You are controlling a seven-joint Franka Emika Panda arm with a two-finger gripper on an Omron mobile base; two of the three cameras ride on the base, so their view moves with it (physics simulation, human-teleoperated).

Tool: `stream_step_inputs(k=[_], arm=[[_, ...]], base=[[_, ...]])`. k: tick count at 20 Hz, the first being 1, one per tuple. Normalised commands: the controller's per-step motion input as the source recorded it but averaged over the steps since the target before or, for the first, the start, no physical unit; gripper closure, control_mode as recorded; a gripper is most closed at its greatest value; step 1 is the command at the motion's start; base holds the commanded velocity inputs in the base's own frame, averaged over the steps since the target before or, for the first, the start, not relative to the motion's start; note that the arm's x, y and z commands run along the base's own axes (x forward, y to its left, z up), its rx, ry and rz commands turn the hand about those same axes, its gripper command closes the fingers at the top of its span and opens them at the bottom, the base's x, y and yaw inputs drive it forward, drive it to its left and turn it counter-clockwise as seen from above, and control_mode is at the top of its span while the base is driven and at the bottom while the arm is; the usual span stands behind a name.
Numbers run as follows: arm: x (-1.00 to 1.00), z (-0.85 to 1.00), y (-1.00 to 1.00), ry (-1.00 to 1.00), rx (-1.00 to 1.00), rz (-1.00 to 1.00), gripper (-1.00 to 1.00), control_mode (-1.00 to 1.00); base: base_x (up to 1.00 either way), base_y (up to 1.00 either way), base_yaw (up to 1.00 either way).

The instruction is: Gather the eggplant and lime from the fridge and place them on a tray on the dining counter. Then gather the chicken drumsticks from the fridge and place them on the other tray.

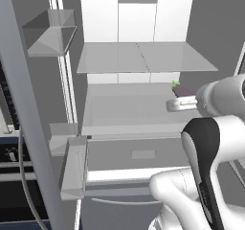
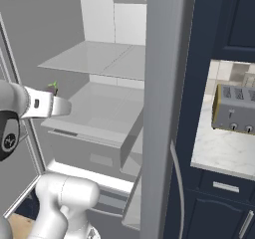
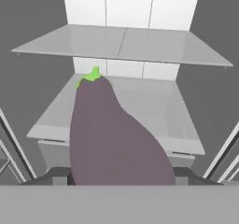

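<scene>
We have the eggplant [image 3: 112, 134] gripped in half-open jaws, its stem pointing at the fridge's [image 1: 143, 56] far wall. In the left base view our arm hides all but its green tip and part of its purple body. The gripper [image 3: 122, 178] fingers are mostly covered by the fruit. The right view adds a toaster [image 2: 235, 109].

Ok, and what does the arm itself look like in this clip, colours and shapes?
The arm is glossy white with rounded, tube-like links and a black band at the joint. In the right base view a dark joint cap carries a small white logo. The gripper shows dark, blocky finger bases.
</scene>
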Motion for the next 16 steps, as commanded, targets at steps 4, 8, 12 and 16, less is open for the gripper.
stream_step_inputs(k=[4,8,12,16], arm=[[0.0,0.0,0.0,0.0,0.0,0.0,1.0,-1.0],[0.0,0.0,0.0,0.0,0.0,0.0,1.0,1.0],[0.0,0.0,0.0,0.0,0.0,0.0,1.0,1.0],[0.0,0.0,0.0,0.0,0.0,0.0,1.0,1.0]], base=[[0.0,0.0,0.0],[0.0,0.0,0.0],[-0.31,0.01,0.0],[-0.88,0.02,-0.05]])
